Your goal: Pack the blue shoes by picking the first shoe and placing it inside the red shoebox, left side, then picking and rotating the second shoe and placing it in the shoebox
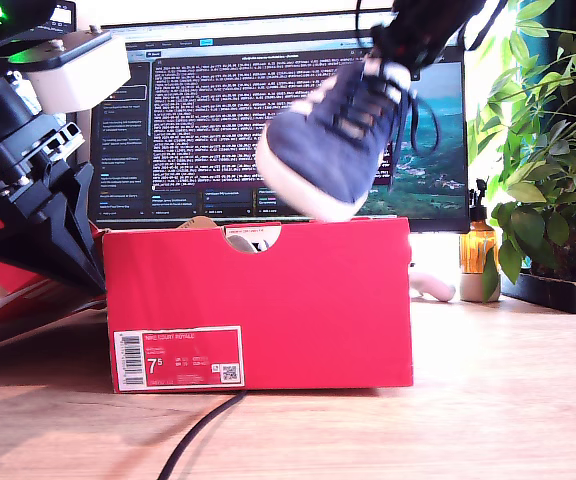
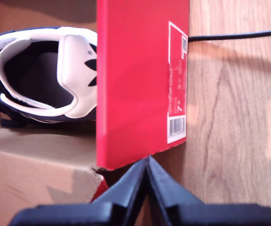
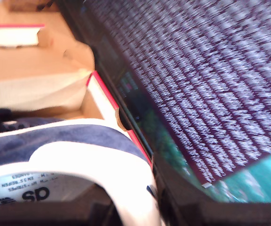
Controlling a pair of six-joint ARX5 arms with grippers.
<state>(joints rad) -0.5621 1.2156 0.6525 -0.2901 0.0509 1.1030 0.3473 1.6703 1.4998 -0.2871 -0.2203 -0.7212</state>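
One navy suede sneaker with a white sole [image 1: 333, 140] hangs tilted in the air above the bright red cardboard shoebox [image 1: 258, 305], toe down, and my second gripper [image 3: 126, 214] is clamped on its heel collar. The other navy sneaker [image 2: 46, 75] lies already inside the box. My first gripper [image 2: 147, 162] has its jaws pressed together, holding nothing, just beside the labelled red wall, over the wooden table [image 1: 508, 390]. A computer monitor [image 1: 218, 120] stands behind the box.
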